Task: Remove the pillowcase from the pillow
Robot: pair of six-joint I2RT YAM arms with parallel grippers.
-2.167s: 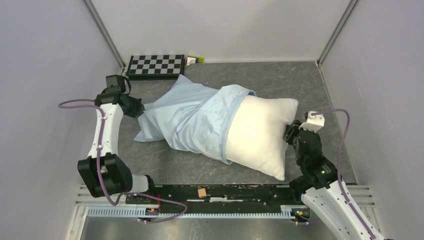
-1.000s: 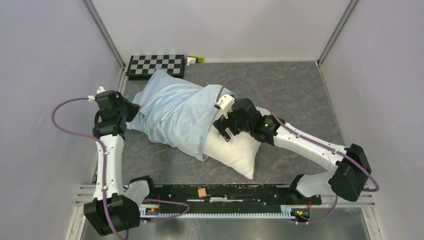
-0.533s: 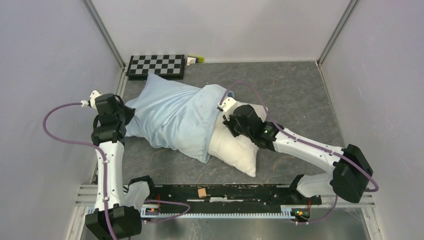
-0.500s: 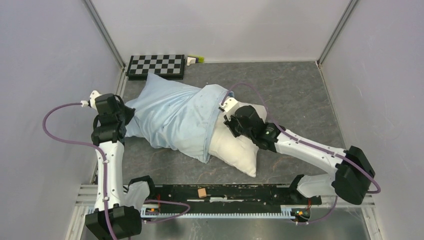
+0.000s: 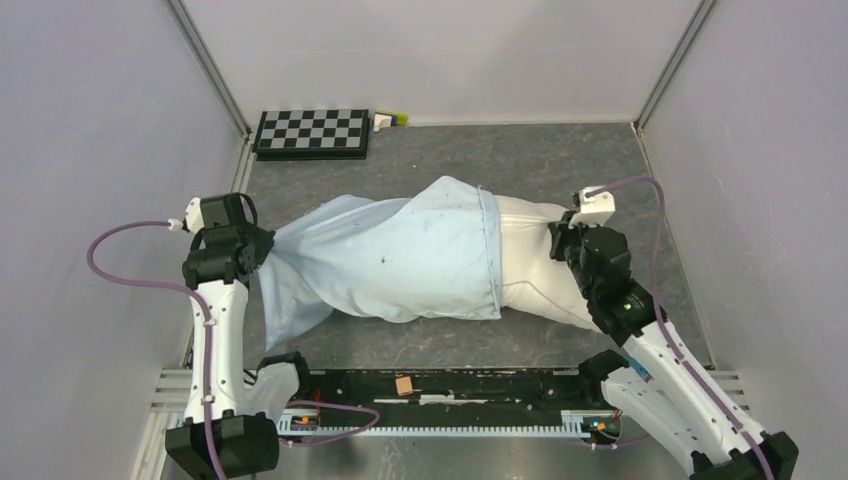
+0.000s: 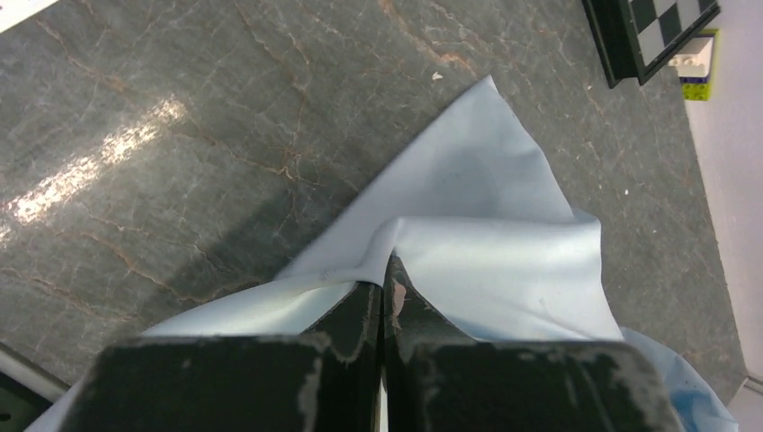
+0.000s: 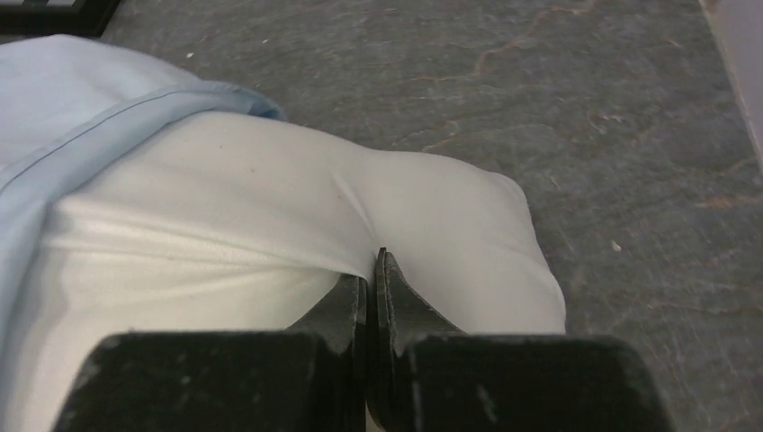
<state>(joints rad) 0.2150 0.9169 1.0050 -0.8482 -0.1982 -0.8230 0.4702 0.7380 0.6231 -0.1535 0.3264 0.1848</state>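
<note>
So that pillowcase point(image 5: 400, 260) can slide off, L gripper point(image 6: 381, 281) clenches its fold at the tips; R gripper point(image 7: 371, 270) clamps pillow point(image 7: 270, 189), prob. as anchor.

Top camera overhead, looking down; wrist cameras close: left shares pillowcase point(image 6: 504, 243), right shares pillow point(image 7: 270, 207).

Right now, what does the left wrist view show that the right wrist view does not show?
Only the left wrist view: the left gripper shut on a fold of the pillowcase. Only the right wrist view: the right gripper shut on the pillow, which sticks out of the blue opening. Both: pillowcase cloth and the grey table.
</note>
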